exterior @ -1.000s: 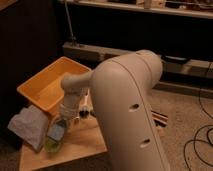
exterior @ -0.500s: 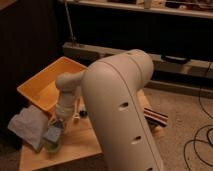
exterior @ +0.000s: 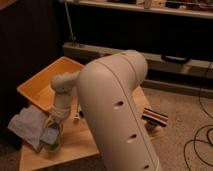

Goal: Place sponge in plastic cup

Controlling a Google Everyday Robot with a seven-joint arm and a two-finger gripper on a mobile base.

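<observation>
gripper [exterior: 54, 125]: lower left of frame, directly over the cup; finger state not readable
sponge [exterior: 49, 135]: blue-grey, at the cup mouth under the gripper
plastic cup [exterior: 51, 145]: light green, on wooden table [exterior: 75, 147], lower left
cloth [exterior: 27, 125]: pale, just left of cup
yellow tub [exterior: 37, 87]: upper left, behind gripper
arm [exterior: 117, 107]: fills centre

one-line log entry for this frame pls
phase: placing | gripper: directly above plastic cup | sponge: at cup mouth | nearby: cloth, yellow tub
</observation>
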